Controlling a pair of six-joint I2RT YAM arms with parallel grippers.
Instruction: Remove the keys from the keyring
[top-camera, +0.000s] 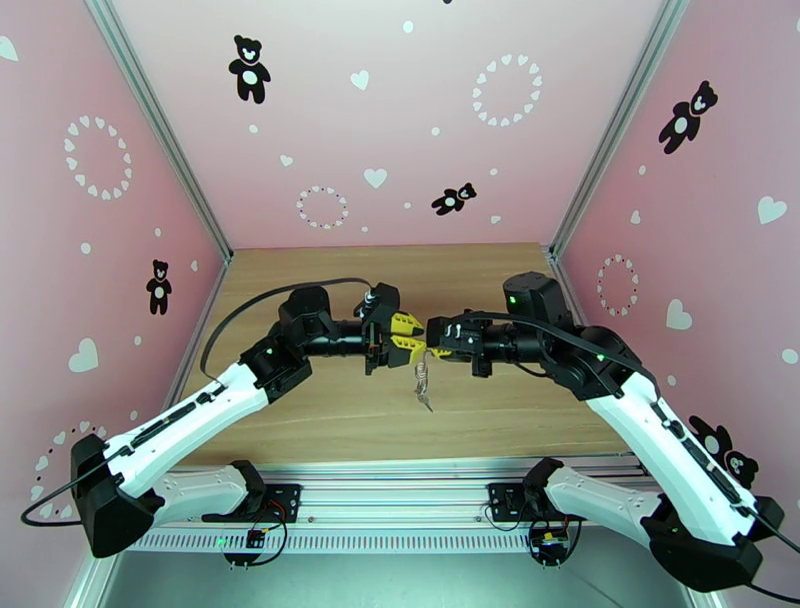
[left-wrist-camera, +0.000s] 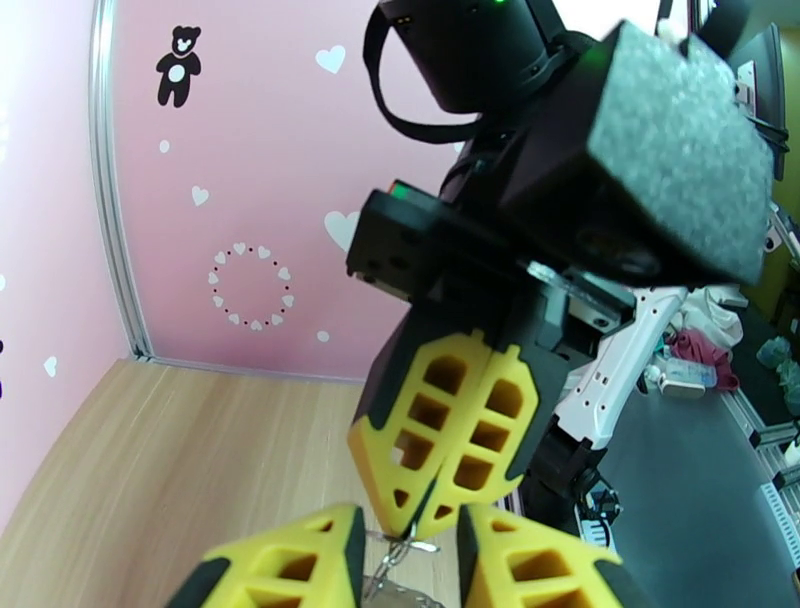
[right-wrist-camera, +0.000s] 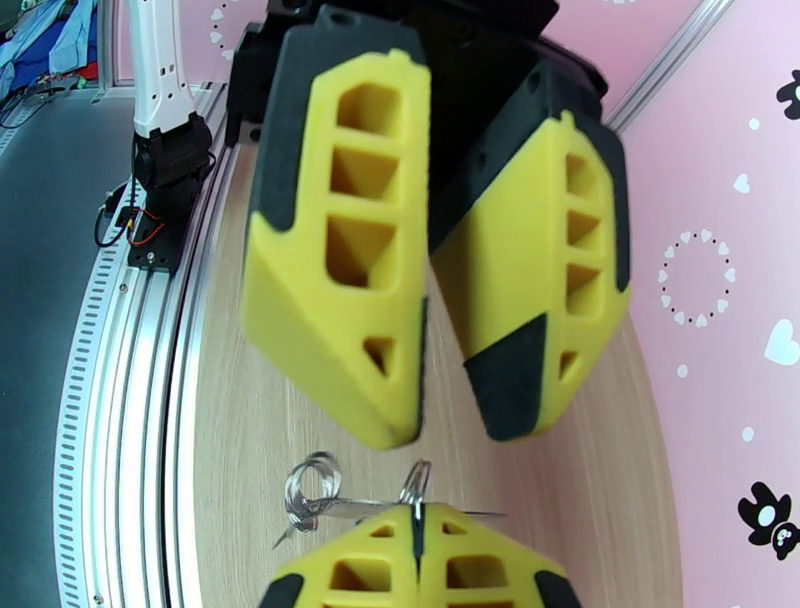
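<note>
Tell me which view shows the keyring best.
Right wrist: the keyring is close up, its wire coils clear, pinched by the right gripper. Top external shows it tiny, dangling in mid-air. Left wrist catches a sliver of metal at the bottom edge.

I work in a robot lab, inside a little test booth. Pink walls (top-camera: 400, 100) with teddy bear stickers (top-camera: 248, 68) and hearts (top-camera: 375, 177) stand on three sides, held by metal posts (top-camera: 160, 120). My two arms (top-camera: 180, 430) are bolted to a metal rail (top-camera: 400, 505) at the edge of a wooden bench (top-camera: 330, 420). Small boards with wires (top-camera: 255, 538) sit by the rail. Outside the booth I see a grey floor (left-wrist-camera: 690, 500) and a heap of clothes (left-wrist-camera: 700, 350).
</note>
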